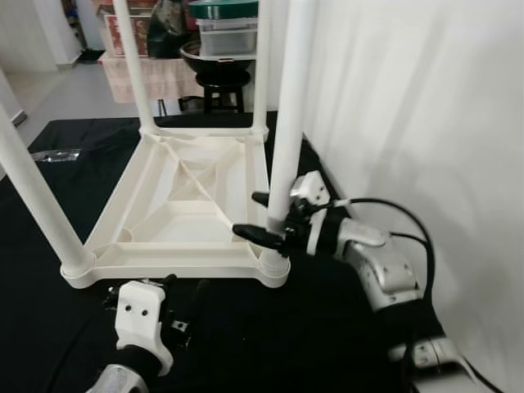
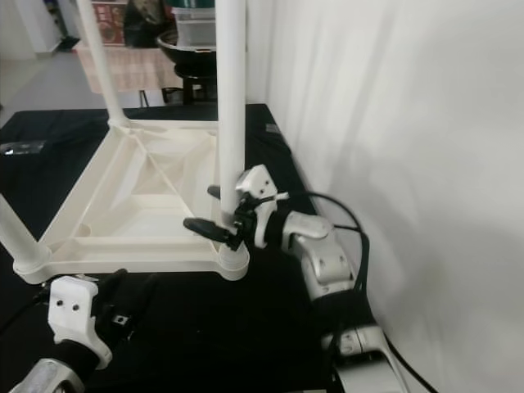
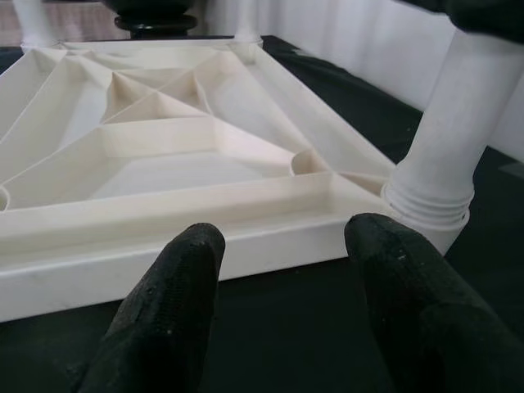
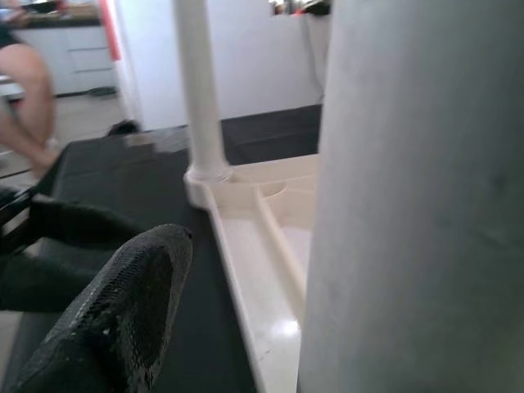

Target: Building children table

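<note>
The children's table (image 1: 188, 205) lies upside down on the black desk (image 1: 327, 327), legs pointing up, near its right edge. The right gripper (image 1: 260, 216) has its fingers set either side of the near-right leg (image 1: 286, 123), not yet gripping it. The left gripper (image 3: 286, 270) hovers with fingers spread, empty, just before the table's near rim.

head stereo pair is looking fwd and down over the upturned table (image 1: 184, 201); both wrist cams are sitting v. close, looking along their fingers, the left at its near rim, the right at its near-right leg (image 3: 446, 155).
</note>
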You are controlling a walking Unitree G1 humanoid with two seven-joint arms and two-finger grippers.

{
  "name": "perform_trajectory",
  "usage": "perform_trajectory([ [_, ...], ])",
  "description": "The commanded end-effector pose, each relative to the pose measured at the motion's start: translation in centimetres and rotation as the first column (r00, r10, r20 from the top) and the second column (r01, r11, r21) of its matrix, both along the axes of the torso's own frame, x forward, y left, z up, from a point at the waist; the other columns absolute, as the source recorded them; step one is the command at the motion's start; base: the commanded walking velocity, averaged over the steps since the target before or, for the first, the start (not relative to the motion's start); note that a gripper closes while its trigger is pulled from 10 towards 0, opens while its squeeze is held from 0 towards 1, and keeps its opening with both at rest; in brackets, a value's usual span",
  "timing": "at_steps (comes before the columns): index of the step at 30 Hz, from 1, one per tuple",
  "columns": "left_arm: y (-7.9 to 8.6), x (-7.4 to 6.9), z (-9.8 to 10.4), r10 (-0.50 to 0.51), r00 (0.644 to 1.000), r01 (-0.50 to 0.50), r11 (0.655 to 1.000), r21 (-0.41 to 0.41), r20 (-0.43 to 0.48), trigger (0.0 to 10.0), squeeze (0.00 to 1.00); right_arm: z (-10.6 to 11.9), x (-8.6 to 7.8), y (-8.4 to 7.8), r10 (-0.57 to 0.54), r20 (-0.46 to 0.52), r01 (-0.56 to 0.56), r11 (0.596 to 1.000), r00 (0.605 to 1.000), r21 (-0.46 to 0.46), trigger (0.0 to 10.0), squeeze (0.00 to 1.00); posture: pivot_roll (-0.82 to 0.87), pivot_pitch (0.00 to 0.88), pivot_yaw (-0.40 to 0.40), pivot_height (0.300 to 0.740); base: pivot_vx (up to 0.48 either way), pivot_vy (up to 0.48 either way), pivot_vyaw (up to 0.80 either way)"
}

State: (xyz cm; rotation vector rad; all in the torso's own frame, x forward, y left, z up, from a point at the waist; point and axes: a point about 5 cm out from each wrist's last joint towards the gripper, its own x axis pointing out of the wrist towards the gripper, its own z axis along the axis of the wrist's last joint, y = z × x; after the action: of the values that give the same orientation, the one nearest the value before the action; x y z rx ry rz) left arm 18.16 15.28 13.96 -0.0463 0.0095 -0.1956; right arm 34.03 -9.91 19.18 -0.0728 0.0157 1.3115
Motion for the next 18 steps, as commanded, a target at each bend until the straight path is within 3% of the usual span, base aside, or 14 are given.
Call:
perform_trajectory([
  [1,0.0,-0.1,-0.3,0.008,1.0,-0.008,1.0,-0.005,-0.018,10.0,0.0,-0.4,0.1,0.3,0.079,-0.025,-0.079,0.997,0.997,-0.016,10.0,0.0,0.06,0.0,-0.064,0.74,0.0,0.0,0.0],
  [6,0.0,0.0,-0.3,0.011,1.0,-0.012,1.0,-0.003,-0.015,10.0,0.0,0.4,1.2,0.0,0.121,-0.058,-0.122,0.993,0.991,-0.004,10.0,0.0,0.06,0.0,-0.067,0.74,0.0,0.0,0.0],
  [7,0.0,0.0,-0.2,0.013,1.0,-0.014,1.0,-0.003,-0.014,10.0,0.0,0.6,1.4,-0.1,0.125,-0.059,-0.125,0.992,0.99,-0.004,0.0,0.0,0.06,0.0,-0.068,0.74,0.0,0.0,0.0],
  [18,-0.1,0.0,-0.2,0.016,1.0,-0.016,1.0,-0.006,-0.014,10.0,0.0,0.0,1.7,-1.4,0.077,-0.045,-0.076,0.997,0.996,0.032,0.0,0.0,0.05,0.0,-0.067,0.74,0.0,0.0,0.0],
])
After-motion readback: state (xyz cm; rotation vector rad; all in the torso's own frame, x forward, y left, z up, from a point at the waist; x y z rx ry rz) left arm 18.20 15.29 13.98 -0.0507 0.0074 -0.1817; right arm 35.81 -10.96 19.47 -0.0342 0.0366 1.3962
